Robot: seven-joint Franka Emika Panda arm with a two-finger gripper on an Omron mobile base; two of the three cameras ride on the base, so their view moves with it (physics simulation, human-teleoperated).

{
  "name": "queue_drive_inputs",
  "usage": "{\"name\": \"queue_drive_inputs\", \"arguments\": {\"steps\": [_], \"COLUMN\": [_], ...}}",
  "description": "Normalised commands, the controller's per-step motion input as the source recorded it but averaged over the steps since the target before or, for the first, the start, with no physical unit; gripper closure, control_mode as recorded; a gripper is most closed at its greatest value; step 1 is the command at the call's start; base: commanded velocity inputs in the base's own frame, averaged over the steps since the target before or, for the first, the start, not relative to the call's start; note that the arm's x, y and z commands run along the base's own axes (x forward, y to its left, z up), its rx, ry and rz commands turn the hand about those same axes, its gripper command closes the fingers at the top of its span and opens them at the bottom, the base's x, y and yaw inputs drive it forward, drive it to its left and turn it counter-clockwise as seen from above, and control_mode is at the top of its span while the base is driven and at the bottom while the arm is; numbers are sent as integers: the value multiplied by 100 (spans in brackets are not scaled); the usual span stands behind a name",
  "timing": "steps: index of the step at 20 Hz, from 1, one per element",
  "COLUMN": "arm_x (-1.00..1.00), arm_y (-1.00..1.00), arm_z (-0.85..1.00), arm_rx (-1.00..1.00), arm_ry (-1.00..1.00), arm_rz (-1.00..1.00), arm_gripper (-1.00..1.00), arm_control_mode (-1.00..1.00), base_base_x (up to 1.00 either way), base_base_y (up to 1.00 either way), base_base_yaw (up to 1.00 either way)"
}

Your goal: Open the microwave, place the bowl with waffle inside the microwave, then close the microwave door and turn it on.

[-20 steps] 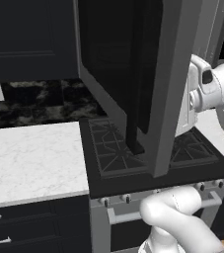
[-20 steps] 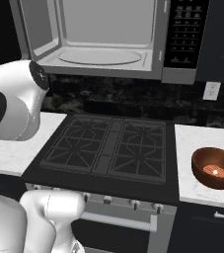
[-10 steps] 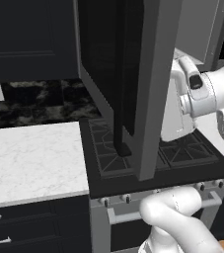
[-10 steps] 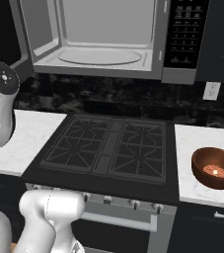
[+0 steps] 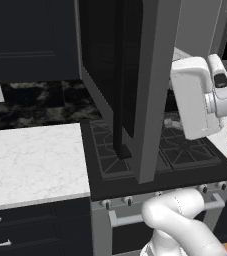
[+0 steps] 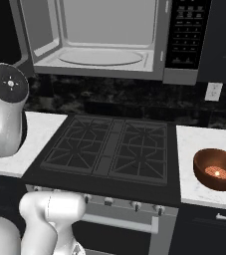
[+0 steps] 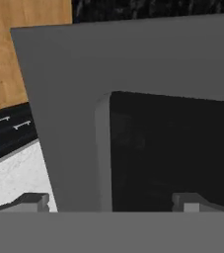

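Note:
The microwave (image 6: 99,42) hangs above the stove, its pale grey interior exposed. The microwave door (image 5: 152,90) is swung wide open toward me, dark glass and long bar handle (image 5: 118,80) facing left. In the hand view my gripper (image 7: 111,203) is open. Its fingertips (image 7: 32,201) stand far apart, close to the door's grey-framed inner face (image 7: 64,99), with nothing between them. My wrist (image 5: 197,97) hovers just right of the door edge. The reddish-brown bowl (image 6: 218,169) rests on the right counter with the waffle (image 6: 217,173) inside it.
A black gas stove (image 6: 109,149) with grates lies under the microwave. White marble counters flank it on the left (image 5: 30,160) and on the right (image 6: 189,159). The microwave's control panel (image 6: 184,35) is on its right side. Dark cabinets (image 5: 30,40) line the wall.
My arm has swung away from the stove's left side and back from the door's inner face. The door stays wide open and the bowl has not moved.

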Motion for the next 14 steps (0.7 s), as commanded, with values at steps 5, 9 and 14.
{"name": "queue_drive_inputs", "arguments": {"steps": [5,9,14], "arm_x": [54,31,15], "arm_y": [-100,-100,-100], "arm_z": [-13,-46,-55], "arm_rx": [1,0,0], "arm_ry": [14,14,12], "arm_rz": [-16,-17,-18], "arm_gripper": [-100,-100,-100], "arm_control_mode": [-100,-100,-100], "base_base_x": [0,0,0], "base_base_y": [0,0,0], "base_base_yaw": [0,0,0]}}
